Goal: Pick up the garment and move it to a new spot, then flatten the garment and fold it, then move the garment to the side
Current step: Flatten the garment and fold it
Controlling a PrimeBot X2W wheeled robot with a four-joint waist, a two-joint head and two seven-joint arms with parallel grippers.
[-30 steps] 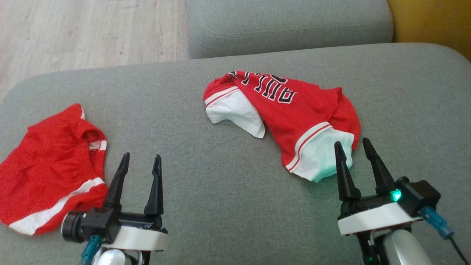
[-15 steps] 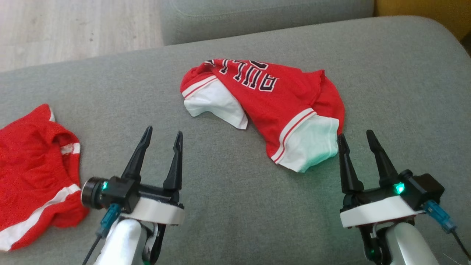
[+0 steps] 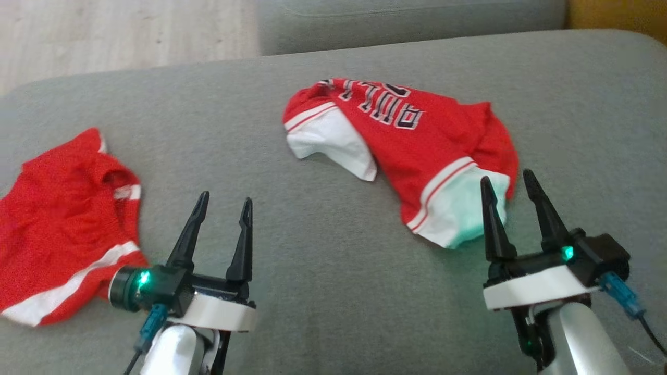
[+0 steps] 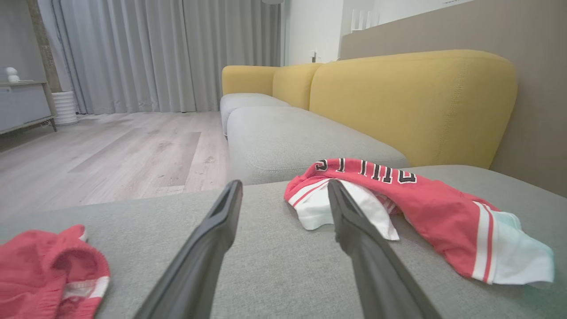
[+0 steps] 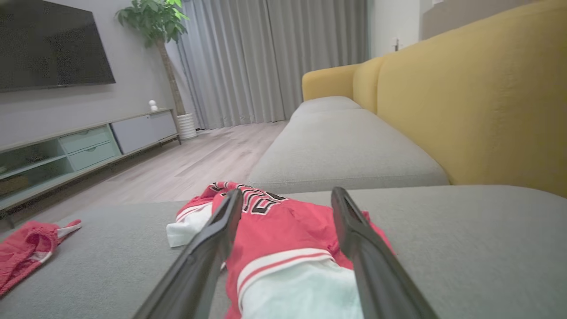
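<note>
Both tools are spread wide and hold nothing as I line up on the crumpled red jersey with white sleeves and black lettering [image 3: 417,140], which lies bunched on the right half of the grey fabric sofa seat [image 3: 323,291]. I have my right tool [image 3: 506,175] aimed at the jersey's near white sleeve, probably the easiest edge to pinch, since the right wrist view puts that sleeve between the fingers. I cannot tell whether they touch the cloth. My left tool [image 3: 225,197] hovers over bare cushion between the jersey and a second red mesh garment with a white stripe [image 3: 62,219] at the seat's left end. By my reckoning it is placed to take the far sleeve, and the pick-up is not yet begun. Across the room, a white ribbed pot [image 5: 187,125] holds a leafy green plant [image 5: 153,17].
</note>
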